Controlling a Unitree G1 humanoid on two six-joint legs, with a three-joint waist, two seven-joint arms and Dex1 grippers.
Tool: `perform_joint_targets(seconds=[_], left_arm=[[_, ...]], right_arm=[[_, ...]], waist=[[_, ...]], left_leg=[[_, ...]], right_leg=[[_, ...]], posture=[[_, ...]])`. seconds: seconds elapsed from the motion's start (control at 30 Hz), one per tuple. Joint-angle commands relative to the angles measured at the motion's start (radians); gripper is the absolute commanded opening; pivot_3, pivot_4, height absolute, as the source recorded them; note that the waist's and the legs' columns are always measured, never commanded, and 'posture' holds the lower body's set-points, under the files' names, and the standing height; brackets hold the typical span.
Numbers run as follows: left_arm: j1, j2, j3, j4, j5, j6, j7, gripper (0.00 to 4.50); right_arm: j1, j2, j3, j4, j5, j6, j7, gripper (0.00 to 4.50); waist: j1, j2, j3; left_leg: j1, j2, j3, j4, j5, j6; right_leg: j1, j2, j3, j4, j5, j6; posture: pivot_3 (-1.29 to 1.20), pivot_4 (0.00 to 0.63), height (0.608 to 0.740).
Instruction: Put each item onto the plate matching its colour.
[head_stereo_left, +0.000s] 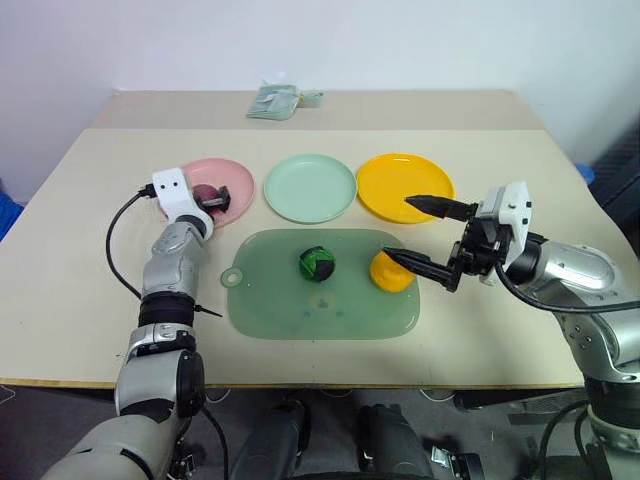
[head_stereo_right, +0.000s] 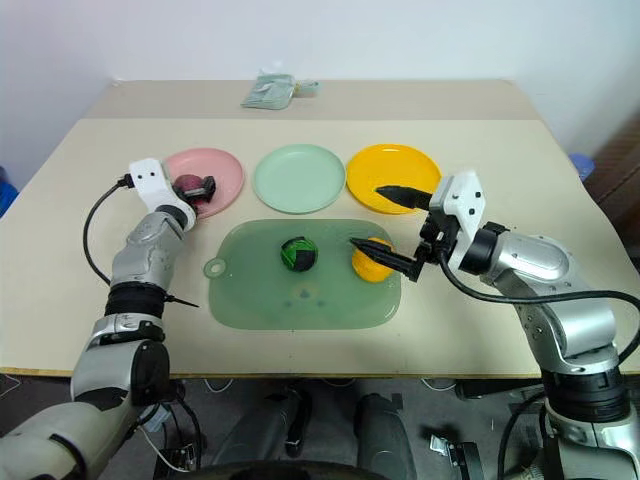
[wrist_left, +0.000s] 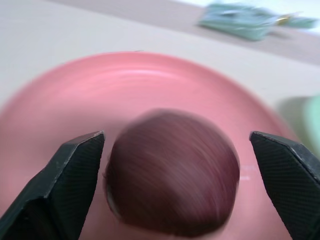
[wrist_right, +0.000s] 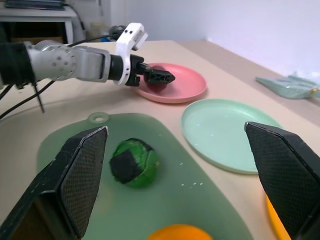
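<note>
While the left claw (head_stereo_left: 222, 194) stands over the pink plate (head_stereo_left: 232, 175), its two black fingers are spread wide on either side of the dark red-maroon ball (wrist_left: 172, 172), which lies on that plate; in the left wrist view a gap shows between the ball and each finger, so nothing is gripped. The pale mint green plate (head_stereo_left: 310, 187) and the yellow-orange plate (head_stereo_left: 395, 180) sit in a row with the pink one, close together along the far side of the translucent green mat (head_stereo_left: 300, 310), and both hold nothing. The green ball with black patches (head_stereo_left: 317, 263) rests near the middle of the mat, and the orange ball (head_stereo_left: 391, 271) rests near the mat's right edge, just in front of the yellow-orange plate. The right claw (head_stereo_left: 415, 233) is held wide open and grips nothing; one finger lies over the yellow-orange plate's near rim and the other reaches across the top of the orange ball. A pale green packet (head_stereo_left: 276, 100) lies at the far edge of the table (head_stereo_left: 90, 200), well apart from the plates. Bare table surface extends to the left of the pink plate, to the right of the yellow-orange plate, and along the near edge in front of the mat.
</note>
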Motion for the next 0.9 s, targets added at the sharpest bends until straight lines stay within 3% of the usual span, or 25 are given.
perform_joint_targets(seconds=[0.03,0.17,0.33,0.47,0.67,0.9], left_arm=[[0.082,0.02,0.004,-0.187,-0.03,-0.008,-0.061,4.47],[0.254,0.034,-0.033,-0.408,-0.099,-0.027,-0.262,4.47],[0.48,0.164,-0.095,-0.635,-0.192,0.035,-0.574,4.47],[0.586,0.283,-0.166,-0.726,-0.213,0.034,-0.793,4.47],[0.479,0.332,-0.28,-0.675,-0.178,0.067,-0.924,4.47],[0.244,0.246,-0.42,-0.434,-0.066,-0.012,-0.998,4.47]], right_arm=[[-0.031,0.02,0.021,-0.02,-0.017,0.003,-0.025,4.5],[-0.057,0.044,0.062,-0.01,-0.043,0.008,-0.036,4.5],[-0.052,0.078,0.113,0.007,-0.078,-0.006,-0.032,4.5],[0.016,0.075,0.079,-0.036,-0.056,-0.005,-0.032,4.5],[0.299,0.021,-0.062,-0.217,-0.021,0.017,-0.051,4.5],[0.669,0.056,-0.278,-0.395,-0.024,0.003,-0.115,4.5]], waist=[[-0.006,0.0,0.0],[-0.022,0.0,0.0],[-0.027,0.001,0.0],[-0.022,0.002,0.0],[0.007,0.003,0.001],[-0.003,0.003,0.001]], left_leg=[[0.0,0.0,0.0,0.0,0.0,0.0],[0.0,0.0,0.002,-0.001,0.0,0.0],[0.0,0.001,0.002,-0.001,0.0,0.0],[0.0,0.001,0.002,-0.002,-0.002,-0.001],[0.0,0.001,0.002,0.0,-0.003,-0.001],[0.0,0.001,0.003,0.0,-0.002,-0.001]], right_leg=[[0.0,0.0,0.0,0.0,0.0,0.0],[-0.002,0.0,0.002,0.001,0.0,-0.001],[-0.002,0.0,0.003,0.001,0.001,-0.002],[-0.002,0.0,0.003,0.0,-0.001,-0.006],[-0.001,0.0,0.003,-0.001,-0.002,-0.006],[0.0,0.0,0.003,-0.001,-0.001,-0.005]], posture=[[0.0,0.15,0.74],[0.0,0.15,0.74],[0.0,0.15,0.74],[0.0,0.15,0.74],[0.0,0.15,0.74],[0.0,0.15,0.74]])
